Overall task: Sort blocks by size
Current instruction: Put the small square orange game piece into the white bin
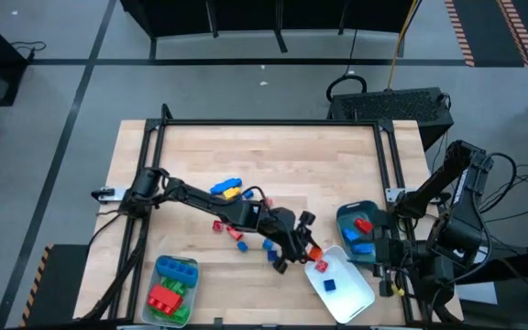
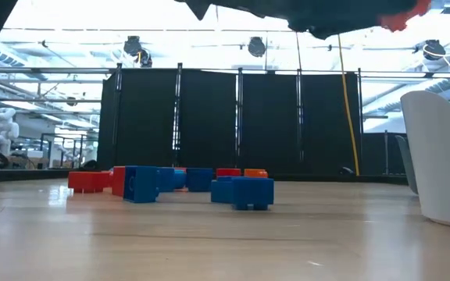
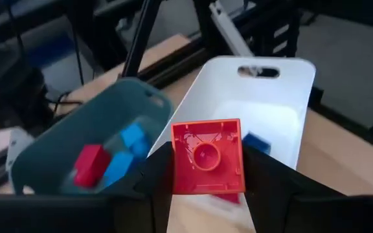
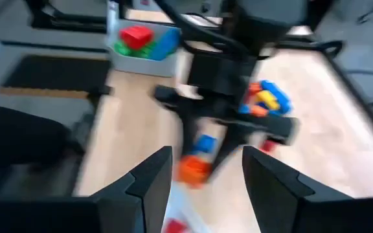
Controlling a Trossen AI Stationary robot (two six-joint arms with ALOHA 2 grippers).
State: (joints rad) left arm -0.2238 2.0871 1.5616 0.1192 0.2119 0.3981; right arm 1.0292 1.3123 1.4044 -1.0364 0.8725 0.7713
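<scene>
Gripping a small red brick between its two fingers, the left hand hangs above the tabletop at the far left corner of the white tray. In the left wrist view the brick shows its hollow underside, pinched on both sides, with the white tray and the teal tray lying just beyond it. The white tray holds a blue cube and a red piece; the teal tray, touching or just beside it on the right, holds blue and red bricks.

The right hand waits near the trays at the tabletop's right edge, its fingers standing apart with nothing between them.

At the near left corner a pale grey tray carries larger bricks: a blue one, a green one and a red one.

Farther in, around the middle of the tabletop, loose blocks lie scattered under and beside the left arm: small red and blue ones, then a cluster of blue and orange bricks farther back. The low view shows several of these resting flat on the wood, a blue brick nearest, with red and orange ones behind.
</scene>
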